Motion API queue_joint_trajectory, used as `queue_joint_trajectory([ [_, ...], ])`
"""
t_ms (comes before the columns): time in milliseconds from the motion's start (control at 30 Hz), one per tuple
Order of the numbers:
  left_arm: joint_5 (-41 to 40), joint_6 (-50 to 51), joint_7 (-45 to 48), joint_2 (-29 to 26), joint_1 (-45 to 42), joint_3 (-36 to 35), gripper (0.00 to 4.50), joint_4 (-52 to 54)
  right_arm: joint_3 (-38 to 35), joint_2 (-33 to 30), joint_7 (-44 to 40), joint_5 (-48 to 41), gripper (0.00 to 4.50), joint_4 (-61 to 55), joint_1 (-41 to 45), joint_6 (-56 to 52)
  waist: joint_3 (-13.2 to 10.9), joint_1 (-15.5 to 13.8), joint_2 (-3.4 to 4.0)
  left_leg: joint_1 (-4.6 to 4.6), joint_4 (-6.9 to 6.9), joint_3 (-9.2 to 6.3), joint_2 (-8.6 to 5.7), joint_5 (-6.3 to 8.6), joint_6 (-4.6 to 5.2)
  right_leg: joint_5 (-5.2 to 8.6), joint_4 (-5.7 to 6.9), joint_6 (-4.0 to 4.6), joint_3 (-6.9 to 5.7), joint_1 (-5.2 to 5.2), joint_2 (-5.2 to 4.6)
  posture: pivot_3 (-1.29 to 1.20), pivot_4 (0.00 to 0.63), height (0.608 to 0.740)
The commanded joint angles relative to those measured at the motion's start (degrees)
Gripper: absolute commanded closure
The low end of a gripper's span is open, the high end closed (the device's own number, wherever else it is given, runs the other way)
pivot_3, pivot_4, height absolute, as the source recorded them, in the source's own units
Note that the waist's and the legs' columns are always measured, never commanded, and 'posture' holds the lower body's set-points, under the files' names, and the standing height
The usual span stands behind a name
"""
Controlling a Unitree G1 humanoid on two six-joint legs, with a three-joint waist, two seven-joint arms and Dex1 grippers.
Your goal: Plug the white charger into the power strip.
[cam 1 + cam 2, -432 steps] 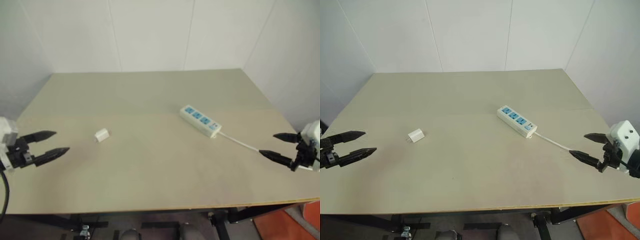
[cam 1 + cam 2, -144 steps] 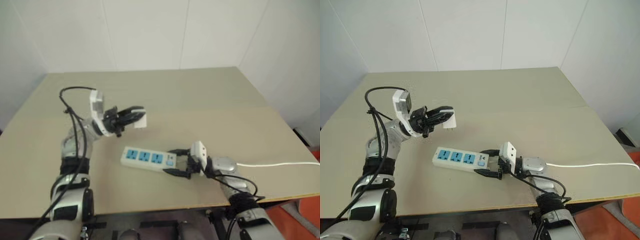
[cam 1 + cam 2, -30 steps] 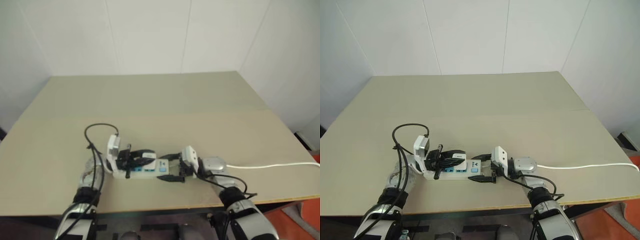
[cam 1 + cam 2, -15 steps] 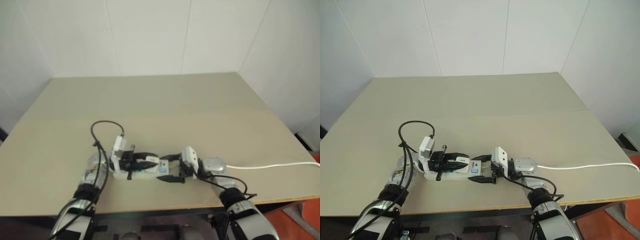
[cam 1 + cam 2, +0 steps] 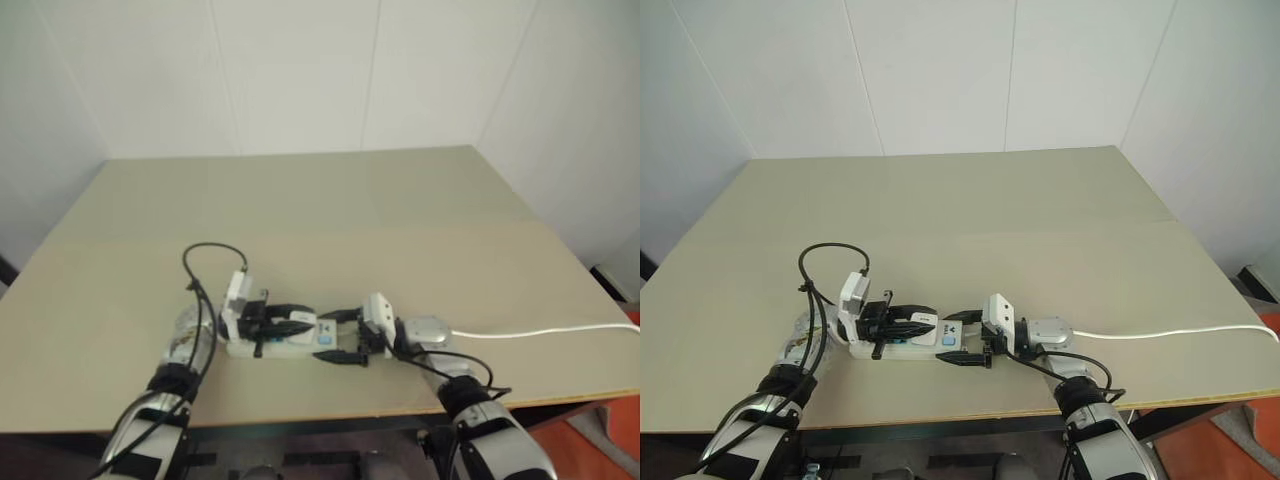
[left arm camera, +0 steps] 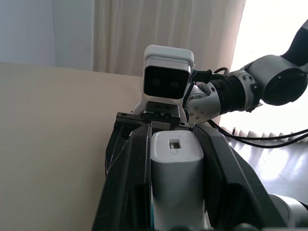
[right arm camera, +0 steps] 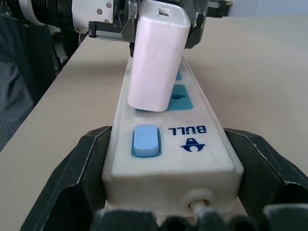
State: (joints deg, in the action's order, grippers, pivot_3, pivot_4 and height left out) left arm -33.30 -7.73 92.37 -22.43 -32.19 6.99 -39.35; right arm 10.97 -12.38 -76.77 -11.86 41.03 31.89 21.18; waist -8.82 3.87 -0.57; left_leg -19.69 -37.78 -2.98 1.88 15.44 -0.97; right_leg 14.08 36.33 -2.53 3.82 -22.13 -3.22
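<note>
Reading "BULL" on power strip (image 7: 168, 139) beside blue switch (image 7: 146, 140)

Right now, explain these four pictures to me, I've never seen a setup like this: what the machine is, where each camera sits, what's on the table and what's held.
A two-armed humanoid robot stands at a beige table. Two pictures come from cameras in its head, looking down over its arms. The other two come from cameras on its wrists, looking along each gripper's black fingers. The right gripper is shut on the switch end of the power strip, steadying it on the table. The left gripper is shut on the white charger, holding it tilted on the socket nearest the blue switch. Whether it is fully pushed in cannot be told.
</note>
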Motion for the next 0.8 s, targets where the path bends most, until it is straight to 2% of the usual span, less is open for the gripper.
queue_joint_trajectory([
  [33, 2.8, -1.4, 0.1, -3.4, 2.4, 0.7, 3.48, -3.4, 1.3, -0.3, -1.3, 1.5, 1.11, 0.4, -0.5, 0.7, 0.0, 0.0, 0.0, 0.0, 0.01, 0.0, 0.0, 0.0, 0.0, 0.0, -0.01, 0.0, 0.0, 0.0, 0.0, 0.0, 0.15, 0.74],
  [400, 3.7, -6.0, 0.1, -6.7, 2.4, 5.7, 3.48, -4.5, 1.5, -0.2, -1.4, 1.7, 1.11, 1.2, -0.3, 1.1, 0.0, 0.1, 0.01, 0.06, 0.05, 0.01, 0.02, 0.01, 0.01, 0.01, -0.02, 0.0, 0.04, 0.0, 0.04, 0.0, 0.15, 0.74],
  [800, 5.2, -8.2, 0.1, -6.8, 1.6, 5.6, 3.48, -9.2, 1.8, -0.1, -1.3, 2.0, 1.11, 1.9, 0.1, 1.7, 0.2, 0.1, 0.07, 0.29, 0.06, 0.03, 0.02, 0.01, 0.02, 0.02, -0.01, -0.02, 0.07, 0.18, 0.04, 0.0, 0.15, 0.74],
])
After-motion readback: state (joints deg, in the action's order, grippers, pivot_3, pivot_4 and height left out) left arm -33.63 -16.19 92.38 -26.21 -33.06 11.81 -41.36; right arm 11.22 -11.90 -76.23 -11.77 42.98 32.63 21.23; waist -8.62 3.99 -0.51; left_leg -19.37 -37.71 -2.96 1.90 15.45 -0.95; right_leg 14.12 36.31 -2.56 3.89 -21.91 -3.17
